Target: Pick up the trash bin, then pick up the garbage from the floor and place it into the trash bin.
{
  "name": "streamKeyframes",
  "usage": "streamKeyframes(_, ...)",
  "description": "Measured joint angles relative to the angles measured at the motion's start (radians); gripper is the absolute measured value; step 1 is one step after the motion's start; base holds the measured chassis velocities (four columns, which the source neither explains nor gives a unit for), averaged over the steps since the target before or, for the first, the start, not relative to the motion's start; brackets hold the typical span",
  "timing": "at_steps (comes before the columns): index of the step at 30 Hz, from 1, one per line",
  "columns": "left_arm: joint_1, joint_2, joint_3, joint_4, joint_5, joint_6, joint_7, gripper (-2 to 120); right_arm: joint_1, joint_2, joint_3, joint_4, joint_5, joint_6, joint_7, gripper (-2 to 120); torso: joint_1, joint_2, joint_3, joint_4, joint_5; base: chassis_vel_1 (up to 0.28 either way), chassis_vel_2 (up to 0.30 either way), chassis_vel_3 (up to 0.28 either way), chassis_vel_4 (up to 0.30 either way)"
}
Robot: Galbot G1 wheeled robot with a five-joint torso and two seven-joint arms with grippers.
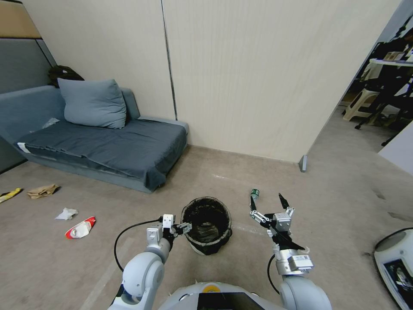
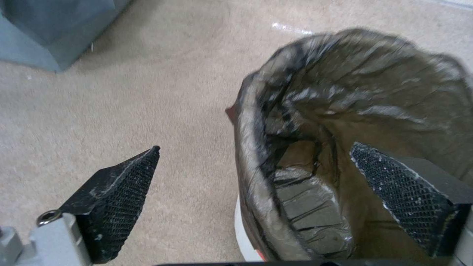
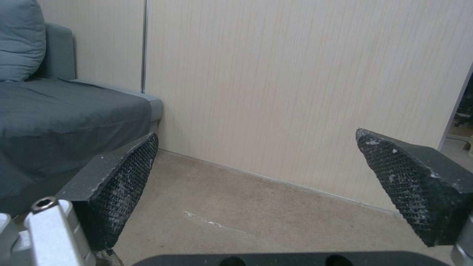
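The trash bin (image 1: 206,224) stands on the floor (image 1: 327,202) right in front of the robot. It is a small round white bin with a dark bag folded over its rim. It stands upright.

The left gripper (image 1: 184,227) is at the bin's left rim. Its fingers are wide apart. In the left wrist view, one finger (image 2: 404,192) is over the inside of the bin (image 2: 345,122) and the other finger (image 2: 118,192) is outside it, with the rim between them. The fingers are not squeezing the rim.

The right gripper (image 1: 267,207) is up in the air to the right of the bin, and it holds nothing. Its fingers (image 3: 123,177) are spread wide too.

A small bottle with a green label (image 1: 254,193) lies on the floor just past the right gripper. More garbage is far off to the left, near the blue sofa (image 1: 99,142): a red-and-white wrapper (image 1: 80,228), a white tissue (image 1: 66,213), a crumpled brown paper (image 1: 43,190) and a yellow wrapper (image 1: 9,194). A blue pillow (image 1: 92,103) sits on the sofa.
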Motion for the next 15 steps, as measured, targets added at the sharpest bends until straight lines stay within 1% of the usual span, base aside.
streamKeyframes(4, -0.011, -0.008, 0.001, 0.024, -0.009, 0.0, 0.001, 97, 0.0, 0.0, 0.0, 0.0, -0.001, 0.0, -0.001, 100, 0.0, 0.0, 0.0, -0.0001, 0.0, 0.0, 0.0, 0.0, 0.0)
streamKeyframes(6, -0.029, -0.016, 0.003, 0.059, -0.028, -0.001, 0.004, 96, -0.001, 0.0, -0.001, 0.0, -0.004, 0.003, -0.007, 100, 0.0, 0.0, 0.0, 0.0, 0.0, 0.0, 0.0, 0.0, 0.0)
streamKeyframes(10, -0.039, -0.02, 0.003, 0.082, -0.032, -0.001, 0.005, 95, -0.002, 0.0, -0.001, -0.001, -0.008, 0.005, -0.013, 100, 0.0, 0.0, 0.0, -0.0001, 0.0001, 0.0, 0.0, 0.0, 0.0)
streamKeyframes(12, -0.048, -0.026, 0.003, 0.105, -0.031, 0.0, 0.005, 90, -0.003, 0.0, -0.002, -0.001, -0.012, 0.008, -0.019, 100, 0.0, 0.0, 0.0, 0.0, 0.0, 0.0, 0.0, 0.0, 0.0)
streamKeyframes(14, -0.05, -0.027, 0.003, 0.109, -0.03, 0.0, 0.005, 89, -0.003, 0.0, -0.002, -0.001, -0.012, 0.008, -0.019, 100, 0.0, 0.0, 0.0, 0.0, 0.0, 0.0, 0.0, 0.0, 0.0)
streamKeyframes(15, -0.055, -0.032, 0.006, 0.124, -0.027, 0.0, 0.005, 83, -0.003, 0.0, -0.002, -0.001, -0.013, 0.008, -0.02, 100, 0.0, 0.0, 0.0, 0.0, 0.0, 0.0, 0.0, 0.0, 0.0)
